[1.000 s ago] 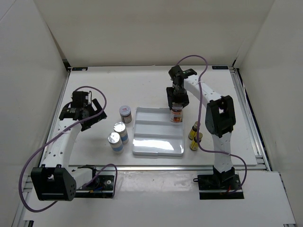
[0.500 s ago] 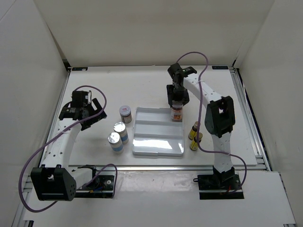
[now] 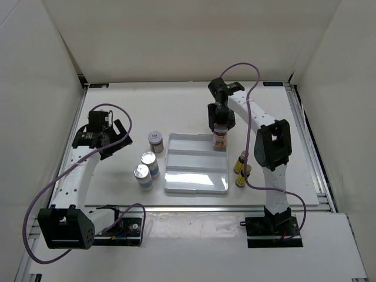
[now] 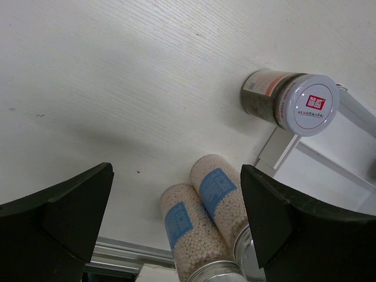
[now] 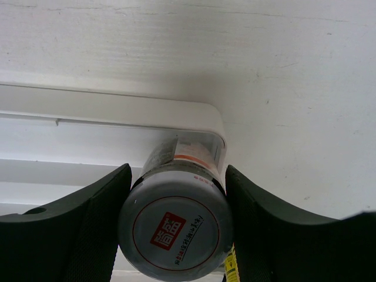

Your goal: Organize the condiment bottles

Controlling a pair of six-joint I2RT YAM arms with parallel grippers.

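The right arm (image 3: 267, 144) has its jaws clamped on a squat brownish jar with a red-marked white lid (image 5: 175, 226), which it holds upright just over the far right corner of the white ridged rectangular tray (image 3: 194, 187). Left of the tray, the left arm (image 3: 85, 173) holds its jaws wide apart and empty above the desk (image 3: 188, 106). A matching jar (image 3: 155, 141) and two silver-topped white-and-blue cylinders (image 3: 151, 161) (image 3: 142, 175) stand just left of the tray. Two slim yellow dark-capped bottles (image 3: 240, 161) (image 3: 243, 175) stand just right of it.
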